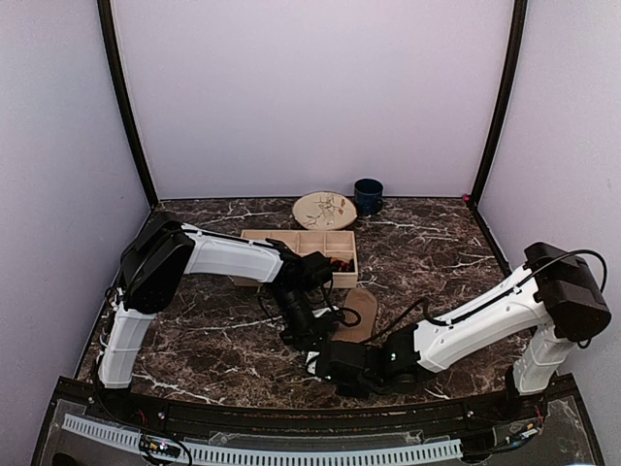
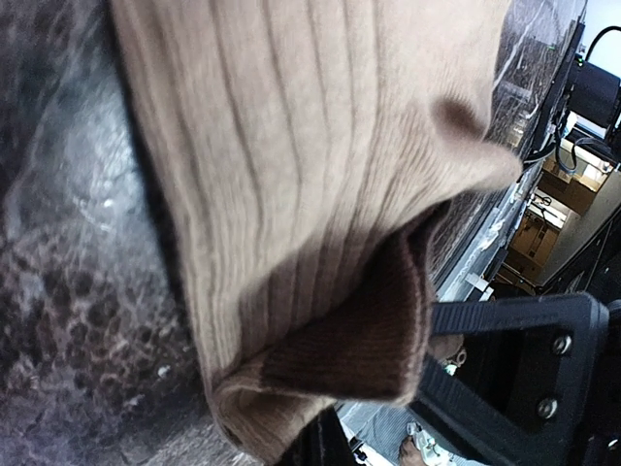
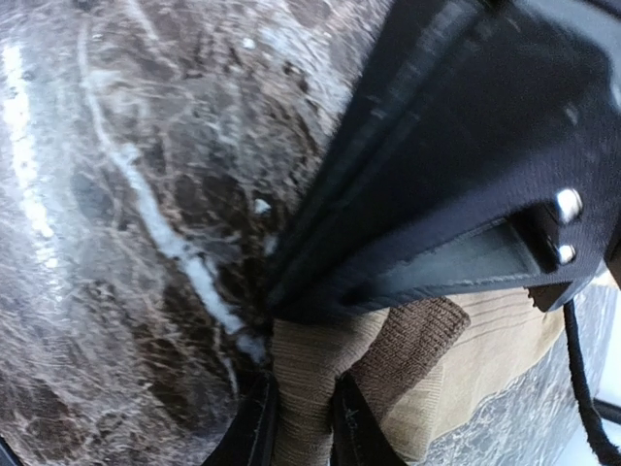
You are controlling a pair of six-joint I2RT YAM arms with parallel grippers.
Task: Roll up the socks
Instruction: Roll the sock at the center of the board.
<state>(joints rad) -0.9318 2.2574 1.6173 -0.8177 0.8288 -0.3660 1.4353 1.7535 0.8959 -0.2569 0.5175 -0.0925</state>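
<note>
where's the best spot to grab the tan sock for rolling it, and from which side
Take the tan sock by its cuff. The sock lies lengthwise with its far end toward the tray and the cuff toward the arms. The cuff gapes and shows its darker inside, so there is a lip to pinch. Come in low from the near side.

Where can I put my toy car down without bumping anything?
Bare table lies between the cup and the right arm. More lies between the left arm and the near edge. The middle is crowded: tray, tan sock, both arms meeting.
</note>
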